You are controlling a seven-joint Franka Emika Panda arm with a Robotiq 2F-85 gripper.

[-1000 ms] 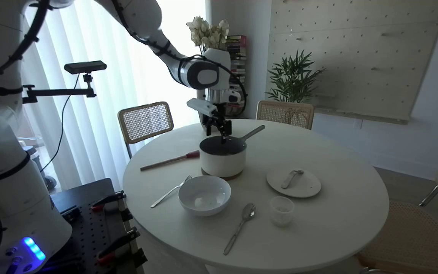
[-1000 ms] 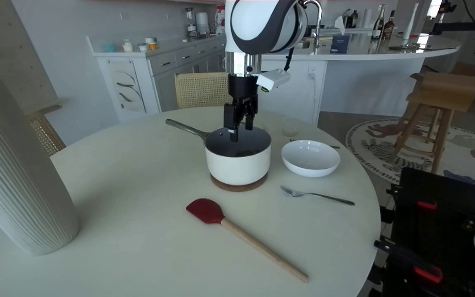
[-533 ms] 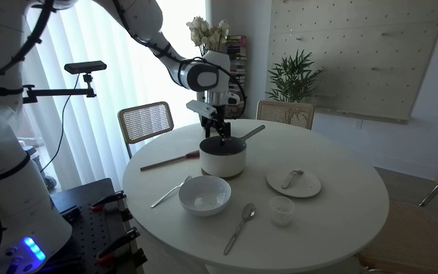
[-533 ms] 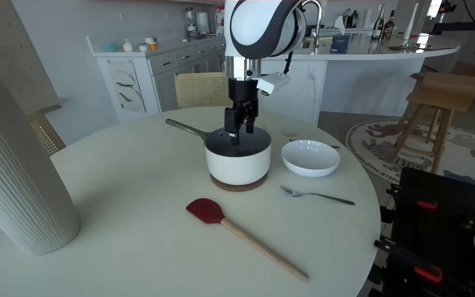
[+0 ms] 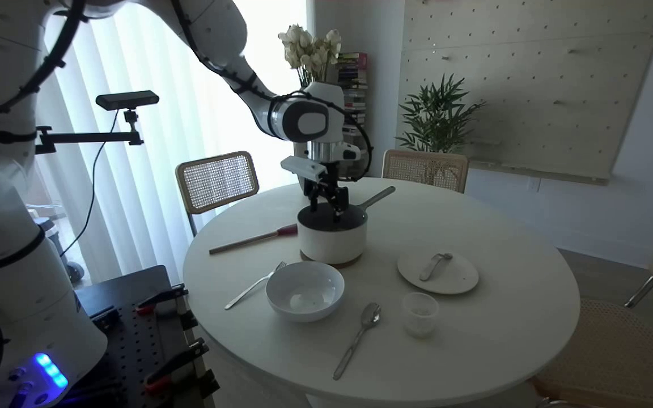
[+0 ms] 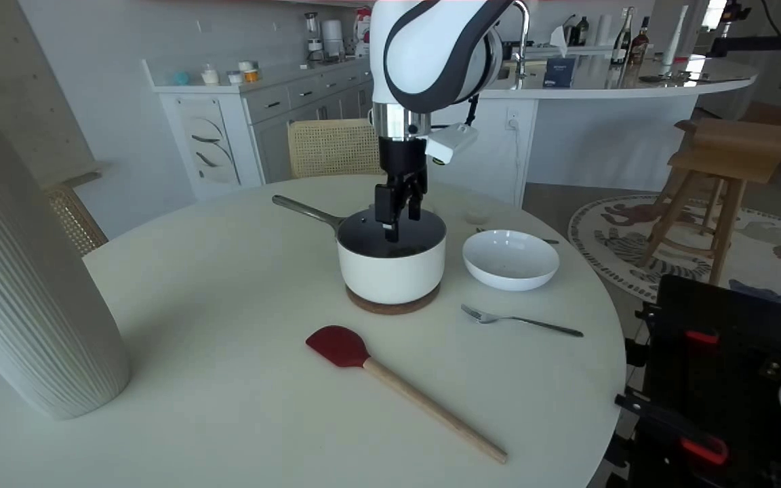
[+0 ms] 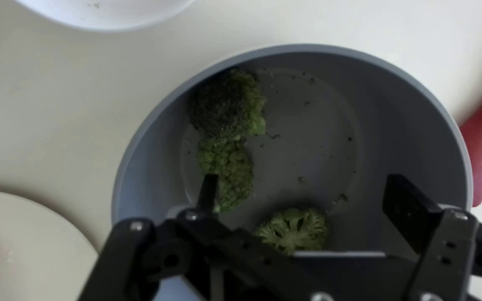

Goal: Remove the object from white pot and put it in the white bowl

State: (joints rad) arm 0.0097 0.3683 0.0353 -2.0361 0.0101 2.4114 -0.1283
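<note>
My black two-finger gripper (image 7: 301,190) is at the mouth of the round white saucepan (image 6: 390,274), which has a grey inside and a long grey handle; how deep the tips are, I cannot tell. The jaws stand wide apart and they hold nothing.

In the wrist view, a dark green broccoli floret (image 7: 226,104) lies inside the saucepan, in its upper left part, and appears to touch a lighter green broccoli floret (image 7: 226,167) below it. One of my black fingers (image 7: 208,194) covers the edge of this second floret; I cannot tell if they touch. A pale green cut floret (image 7: 293,230) lies in the same saucepan, at the lower middle of the frame, partly hidden behind my gripper.

The plain white round bowl (image 7: 111,19) is cut by the top edge of this view, at upper left, near the saucepan but apart from it. In an exterior view, a spatula (image 6: 404,390) with red head and wooden handle lies at the lower middle.
</note>
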